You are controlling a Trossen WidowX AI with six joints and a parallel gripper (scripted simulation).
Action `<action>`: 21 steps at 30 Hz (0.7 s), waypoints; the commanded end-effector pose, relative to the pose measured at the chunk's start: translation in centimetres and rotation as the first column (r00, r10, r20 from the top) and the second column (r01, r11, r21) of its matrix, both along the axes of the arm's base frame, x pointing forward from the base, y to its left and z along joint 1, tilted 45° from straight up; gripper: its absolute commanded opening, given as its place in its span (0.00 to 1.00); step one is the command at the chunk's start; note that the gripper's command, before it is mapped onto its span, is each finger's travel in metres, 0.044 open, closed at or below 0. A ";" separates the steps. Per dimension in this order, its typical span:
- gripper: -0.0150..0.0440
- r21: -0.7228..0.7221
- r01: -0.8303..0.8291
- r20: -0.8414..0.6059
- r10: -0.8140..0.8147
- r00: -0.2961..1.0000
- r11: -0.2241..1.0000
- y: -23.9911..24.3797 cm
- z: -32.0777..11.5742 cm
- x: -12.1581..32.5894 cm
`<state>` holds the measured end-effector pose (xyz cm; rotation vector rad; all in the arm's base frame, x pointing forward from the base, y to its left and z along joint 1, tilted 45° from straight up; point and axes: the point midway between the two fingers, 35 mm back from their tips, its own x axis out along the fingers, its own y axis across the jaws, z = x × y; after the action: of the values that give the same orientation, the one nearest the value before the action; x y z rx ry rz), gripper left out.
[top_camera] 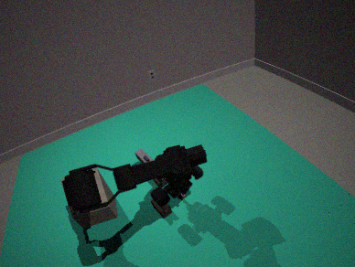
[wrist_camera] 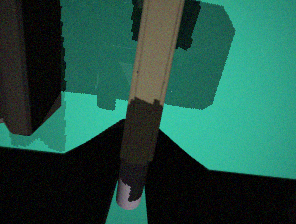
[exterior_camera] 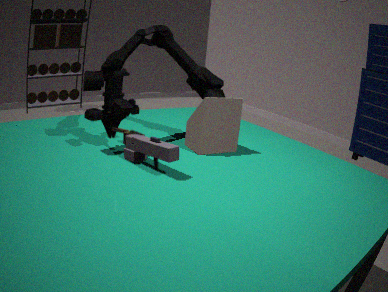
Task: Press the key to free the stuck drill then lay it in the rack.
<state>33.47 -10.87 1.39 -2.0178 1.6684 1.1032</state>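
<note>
A long tan bar, taken to be the drill [exterior_camera: 122, 131] [wrist_camera: 157, 55], has a dark shaded part and a rounded lilac tip. My gripper [top_camera: 182, 195] [exterior_camera: 112, 133] [wrist_camera: 136, 127] is shut on it near that tip, low over the mat. In the exterior view the bar reaches the end of a mauve beam-shaped holder [top_camera: 140, 154] [exterior_camera: 157, 146]; whether it is inside is unclear. A thin dark upright piece [exterior_camera: 156, 163] under the holder may be the key; its top is not clear. A brown block [top_camera: 161, 208] beside the gripper may be the rack.
The arm's pale base block [top_camera: 107, 212] [exterior_camera: 215, 127] stands on the green mat [top_camera: 151, 119] [exterior_camera: 200, 225], with the arm arching out from it. A dark block [wrist_camera: 30, 65] is close on the left in the wrist view. Shelves [exterior_camera: 57, 48] and a blue cabinet [exterior_camera: 372, 110] stand beyond the mat.
</note>
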 end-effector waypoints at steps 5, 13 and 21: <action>0.25 -0.001 0.002 0.008 -0.002 1.000 1.000 0.2 0.4 0.0; 0.25 -0.001 0.002 0.008 -0.002 1.000 1.000 0.4 0.5 0.0; 0.25 -0.001 0.002 0.008 -0.002 1.000 1.000 0.6 0.7 0.0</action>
<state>33.44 -10.35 1.75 -2.0175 1.6676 1.1036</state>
